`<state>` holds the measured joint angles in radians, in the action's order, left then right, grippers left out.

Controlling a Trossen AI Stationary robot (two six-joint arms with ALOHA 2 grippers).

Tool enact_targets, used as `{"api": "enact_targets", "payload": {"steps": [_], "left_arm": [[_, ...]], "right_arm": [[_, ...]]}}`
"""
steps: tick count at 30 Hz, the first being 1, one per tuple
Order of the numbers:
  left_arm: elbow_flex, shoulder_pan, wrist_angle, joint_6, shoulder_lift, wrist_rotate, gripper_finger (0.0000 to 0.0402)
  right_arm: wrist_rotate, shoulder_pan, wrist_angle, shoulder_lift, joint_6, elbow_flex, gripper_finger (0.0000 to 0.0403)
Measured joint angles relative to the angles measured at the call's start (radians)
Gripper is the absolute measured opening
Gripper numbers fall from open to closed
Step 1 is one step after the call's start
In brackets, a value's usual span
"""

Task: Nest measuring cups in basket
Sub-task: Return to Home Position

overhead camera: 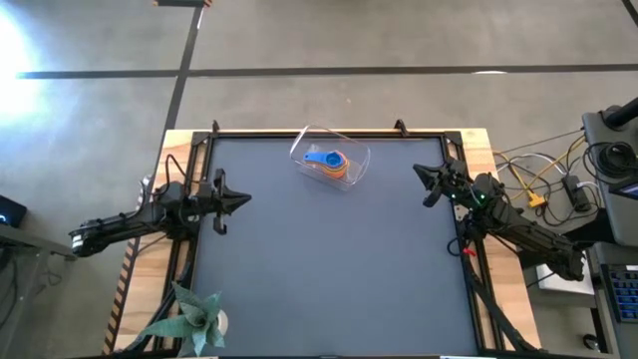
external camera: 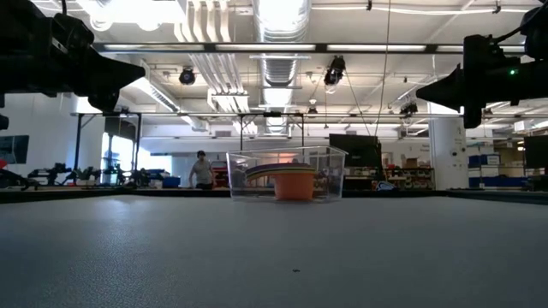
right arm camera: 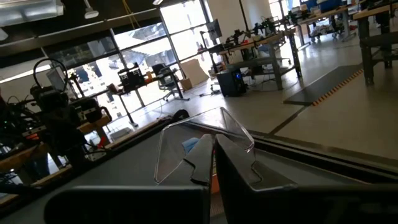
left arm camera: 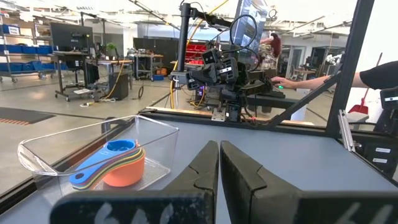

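Note:
The clear plastic basket [overhead camera: 330, 160] stands on its flat bottom near the table's far edge. Inside it sits a nested stack of measuring cups [overhead camera: 330, 163], a blue one on top, orange and other colours below; the stack also shows in the left wrist view [left arm camera: 115, 165] and the low view [external camera: 293, 182]. My left gripper [overhead camera: 244, 199] hovers shut above the table's left side, pointing right. My right gripper [overhead camera: 418, 172] hovers shut above the right side, pointing toward the basket [right arm camera: 199, 144].
A potted plant [overhead camera: 194, 317] stands at the table's near left corner. Cables and equipment [overhead camera: 558, 189] lie beyond the right edge. A black frame rail [overhead camera: 329, 133] runs along the far edge behind the basket. The dark mat [overhead camera: 329, 269] spreads between both arms.

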<state>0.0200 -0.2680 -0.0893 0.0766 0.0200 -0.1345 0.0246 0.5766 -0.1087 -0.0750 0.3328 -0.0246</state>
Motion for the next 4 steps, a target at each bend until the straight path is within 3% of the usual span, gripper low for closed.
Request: {"api": "enact_targets", "payload": {"steps": [4], "left_arm": [[0.0, 0.0, 0.0, 0.0, 0.0, 0.0, 0.0]], "right_arm": [[0.0, 0.0, 0.0, 0.0, 0.0, 0.0, 0.0009]]}}
